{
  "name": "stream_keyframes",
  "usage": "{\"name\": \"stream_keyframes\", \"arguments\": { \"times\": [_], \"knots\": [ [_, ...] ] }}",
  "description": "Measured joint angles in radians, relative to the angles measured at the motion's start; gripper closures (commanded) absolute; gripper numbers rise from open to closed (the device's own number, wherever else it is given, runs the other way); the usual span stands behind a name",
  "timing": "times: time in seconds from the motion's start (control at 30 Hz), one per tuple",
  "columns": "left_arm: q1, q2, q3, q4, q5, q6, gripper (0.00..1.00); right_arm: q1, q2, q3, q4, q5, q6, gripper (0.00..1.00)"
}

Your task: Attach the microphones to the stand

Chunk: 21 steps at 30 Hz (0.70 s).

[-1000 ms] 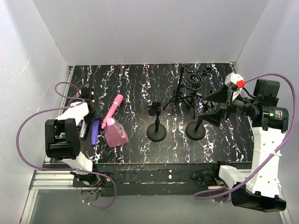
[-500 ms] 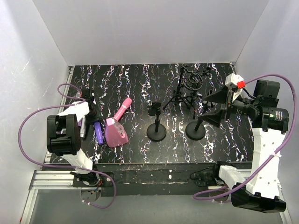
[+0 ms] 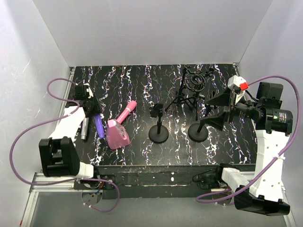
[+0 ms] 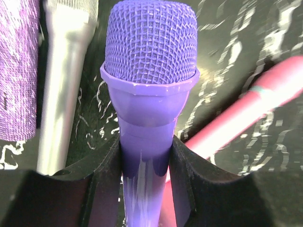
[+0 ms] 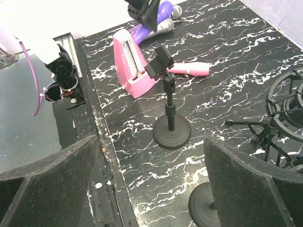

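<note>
My left gripper (image 3: 91, 108) is shut on the handle of the plain purple microphone (image 4: 150, 71), whose head points toward the table's back in the top view (image 3: 99, 126). The silver-grey microphone (image 4: 64, 99) and the glittery purple one (image 4: 18, 71) lie just to its left. The pink microphone (image 3: 127, 112) lies to its right on the table. The round-base stand (image 3: 158, 133) with an empty clip (image 5: 158, 61) stands mid-table. My right gripper (image 5: 151, 189) is open and empty, above the second round-base stand (image 3: 198, 132).
A pink metronome stands by the pink microphone's near end. A black tripod stand with a shock mount (image 3: 191, 85) stands at the back right. White walls enclose the table on three sides. The table's front edge (image 5: 102, 142) is black and scuffed.
My left arm has swung back and left, shifting the gripped purple microphone slightly away from the front. The pink microphone has slid to the right. The right arm has not moved.
</note>
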Motion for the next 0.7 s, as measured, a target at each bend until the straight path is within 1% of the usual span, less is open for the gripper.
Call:
{"name": "stream_keyframes", "arguments": {
  "times": [0.17, 0.27, 0.37, 0.53, 0.6, 0.7],
  "knots": [
    [0.000, -0.150, 0.097, -0.002, 0.058, -0.004, 1.00, 0.017, 0.011, 0.016, -0.026, 0.013, -0.003, 0.02],
    [0.000, -0.210, 0.172, 0.012, 0.129, -0.014, 1.00, 0.055, 0.023, 0.035, -0.031, 0.025, -0.001, 0.02],
    [0.000, -0.261, 0.274, 0.040, 0.225, -0.043, 1.00, 0.122, 0.037, 0.052, -0.026, 0.042, 0.010, 0.02],
    [-0.006, -0.297, 0.440, 0.137, 0.369, -0.122, 1.00, 0.272, 0.082, 0.100, -0.007, 0.082, 0.040, 0.02],
    [-0.029, -0.303, 0.506, 0.183, 0.418, -0.163, 1.00, 0.321, 0.107, 0.135, 0.010, 0.086, 0.060, 0.02],
    [-0.088, -0.314, 0.544, 0.233, 0.455, -0.214, 1.00, 0.362, 0.117, 0.144, 0.057, 0.085, 0.102, 0.02]
  ]
}}
